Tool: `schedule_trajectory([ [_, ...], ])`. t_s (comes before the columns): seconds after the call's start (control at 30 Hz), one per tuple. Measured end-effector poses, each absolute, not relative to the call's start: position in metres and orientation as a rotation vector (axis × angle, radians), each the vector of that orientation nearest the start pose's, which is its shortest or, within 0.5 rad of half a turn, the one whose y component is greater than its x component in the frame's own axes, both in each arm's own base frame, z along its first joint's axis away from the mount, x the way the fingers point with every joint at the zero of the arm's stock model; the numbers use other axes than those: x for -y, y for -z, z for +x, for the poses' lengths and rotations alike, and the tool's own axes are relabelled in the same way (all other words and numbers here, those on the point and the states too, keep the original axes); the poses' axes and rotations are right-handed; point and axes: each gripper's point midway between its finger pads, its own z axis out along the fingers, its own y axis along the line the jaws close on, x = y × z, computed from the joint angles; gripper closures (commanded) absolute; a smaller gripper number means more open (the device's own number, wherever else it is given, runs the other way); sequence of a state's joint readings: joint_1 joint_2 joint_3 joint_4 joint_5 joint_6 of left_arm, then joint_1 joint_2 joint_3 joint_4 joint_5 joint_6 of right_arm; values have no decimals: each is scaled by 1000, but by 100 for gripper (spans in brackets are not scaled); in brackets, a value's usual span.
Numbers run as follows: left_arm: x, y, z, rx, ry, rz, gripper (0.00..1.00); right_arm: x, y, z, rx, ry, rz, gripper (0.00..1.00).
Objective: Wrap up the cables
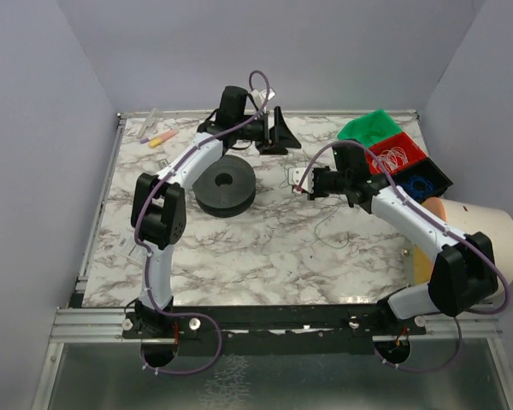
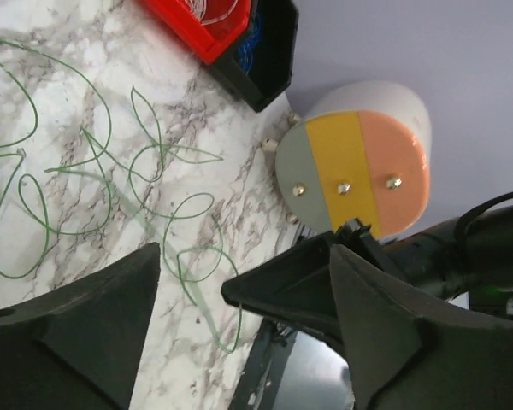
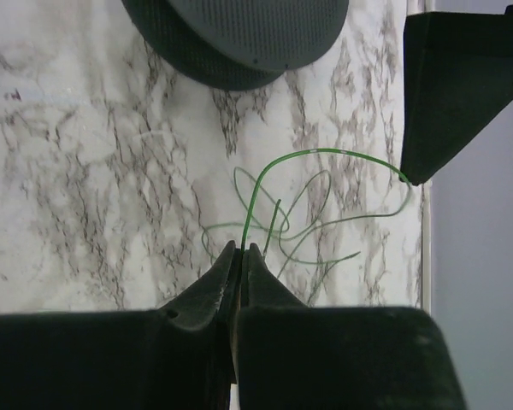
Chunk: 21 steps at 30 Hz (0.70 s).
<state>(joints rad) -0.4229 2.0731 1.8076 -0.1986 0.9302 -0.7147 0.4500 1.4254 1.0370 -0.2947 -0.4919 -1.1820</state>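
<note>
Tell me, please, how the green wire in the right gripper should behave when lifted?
The green wire holds a curved arc from the right gripper, so probably springy, not limp. Hair-thin, it is likely very light and could slip.

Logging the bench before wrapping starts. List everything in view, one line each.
cable: at least one, thin green, looped on the table, pinched by the right pincer
whitish wires: a tangle, in the red bin
spool: one, black, left of centre
green bin: one, far right corner
red bin: one, beside the green bin
black bin: one, nearest of the three, blue coils inside
drum: one, cream, on its side, right edge
sticks: two, yellow and pinkish, far left corner
table: one, white marble
left pincer: one, black, open, far edge
right pincer: one, black, shut on the cable, centre
</note>
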Motion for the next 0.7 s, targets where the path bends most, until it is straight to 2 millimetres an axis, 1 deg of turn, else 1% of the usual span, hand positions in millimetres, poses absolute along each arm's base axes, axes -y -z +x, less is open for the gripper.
schedule_trajectory([
  [0.03, 356, -243, 417, -2212, 1601, 341, 1, -225, -174, 350, -1293, -168, -1724, 100],
  [0.07, 352, -248, 421, -2199, 1578, 352, 1, -228, -181, 349, -1295, -206, -1704, 100],
  [0.13, 337, -262, 438, -2156, 1510, 358, 1, -231, -194, 348, -1307, -290, -1654, 100],
  [0.17, 319, -271, 451, -2124, 1463, 341, 1, -230, -202, 349, -1316, -329, -1620, 100],
  [0.2, 304, -275, 459, -2110, 1425, 322, 1, -228, -209, 350, -1326, -366, -1584, 100],
  [0.27, 263, -280, 478, -2088, 1314, 265, 1, -223, -221, 353, -1355, -449, -1508, 99],
  [0.3, 239, -278, 486, -2081, 1228, 240, 1, -220, -225, 353, -1370, -491, -1474, 99],
  [0.33, 218, -272, 491, -2090, 1151, 213, 1, -218, -228, 353, -1391, -540, -1438, 99],
  [0.37, 198, -266, 492, -2100, 1071, 196, 1, -216, -230, 353, -1412, -587, -1402, 99],
  [0.4, 182, -259, 492, -2110, 990, 192, 1, -213, -230, 353, -1434, -634, -1364, 100],
  [0.43, 168, -249, 487, -2128, 889, 203, 1, -211, -231, 353, -1460, -686, -1323, 100],
  [0.47, 159, -235, 478, -2156, 790, 230, 1, -208, -232, 354, -1482, -732, -1282, 100],
  [0.5, 156, -225, 468, -2180, 724, 264, 1, -205, -234, 356, -1500, -773, -1239, 100],
  [0.53, 154, -212, 456, -2202, 646, 317, 1, -202, -236, 358, -1516, -808, -1195, 100],
  [0.6, 154, -190, 432, -2237, 545, 419, 1, -195, -242, 363, -1542, -868, -1102, 100],
  [0.67, 157, -168, 401, -2258, 462, 567, 1, -183, -249, 368, -1559, -926, -999, 99],
  [0.7, 156, -160, 389, -2263, 429, 630, 1, -175, -253, 372, -1566, -949, -943, 100],
])
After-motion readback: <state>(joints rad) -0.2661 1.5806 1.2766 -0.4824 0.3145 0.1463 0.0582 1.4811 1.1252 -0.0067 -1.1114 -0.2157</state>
